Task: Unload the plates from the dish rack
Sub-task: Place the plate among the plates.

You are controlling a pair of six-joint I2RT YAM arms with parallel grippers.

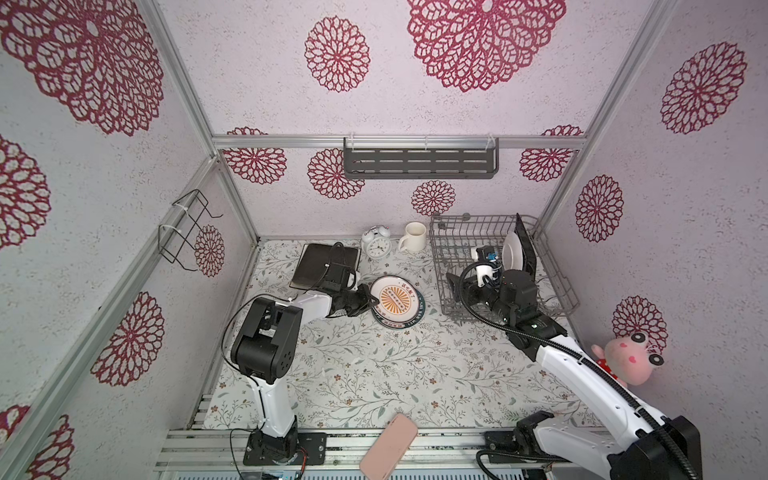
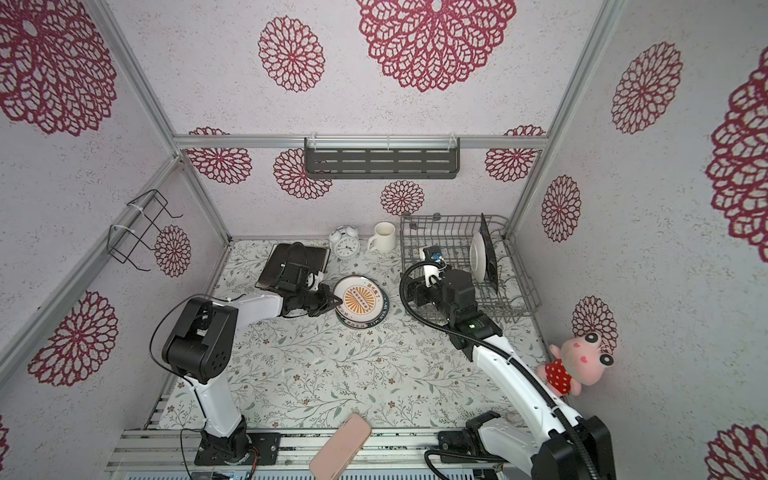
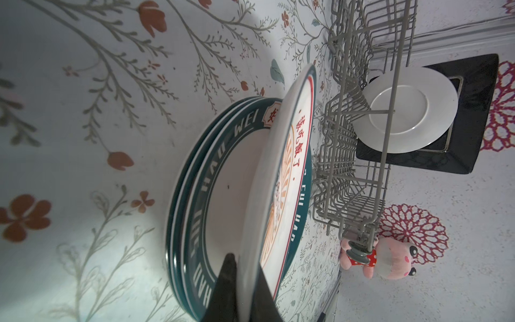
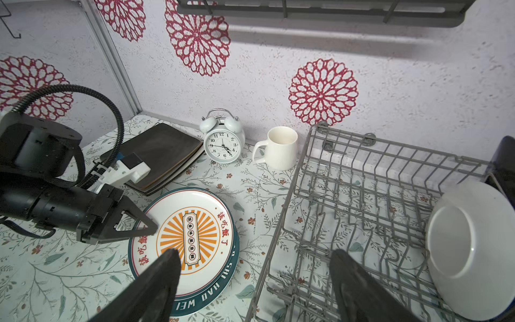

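The grey wire dish rack (image 1: 557, 282) stands at the back right. A round white plate (image 1: 512, 255) leans upright in it against a black-backed square plate (image 1: 525, 245). My left gripper (image 3: 245, 264) is shut on the rim of the orange sunburst plate (image 4: 189, 239). That plate rests tilted on a stack of dark-rimmed round plates (image 3: 200, 195) at mid-table. More square plates (image 4: 164, 153) are stacked at the back left. My right gripper (image 4: 254, 252) hangs open and empty over the rack's front left corner.
A white alarm clock (image 1: 377, 245) and a white mug (image 1: 414, 237) stand by the back wall. A pink plush toy (image 1: 627, 359) sits at the right wall and a pink phone (image 1: 388, 446) at the front edge. A slotted shelf (image 1: 419, 164) hangs above.
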